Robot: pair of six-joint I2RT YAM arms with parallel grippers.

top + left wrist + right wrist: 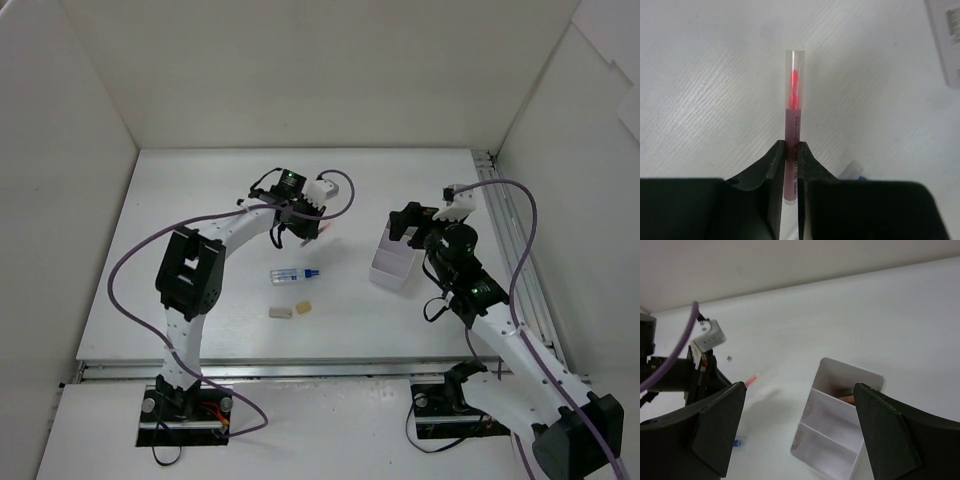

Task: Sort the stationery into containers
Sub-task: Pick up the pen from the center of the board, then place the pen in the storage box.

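My left gripper [303, 218] is shut on a red pen [793, 107] with a clear cap and holds it above the table, left of the white three-compartment box [392, 268]. The pen's tip shows in the right wrist view [751, 380]. My right gripper [412, 226] is open and empty, hovering over the box [832, 432]. The box's far compartment holds a dark pen [846, 392]; the other two look empty. A clear tube with a blue end [293, 274] and two beige erasers [280, 312] [302, 307] lie on the table in front of the left gripper.
White walls enclose the table on three sides. A metal rail [515, 250] runs along the right edge. Purple cables [130, 260] loop beside each arm. A corner of the box [945, 40] shows at the upper right of the left wrist view.
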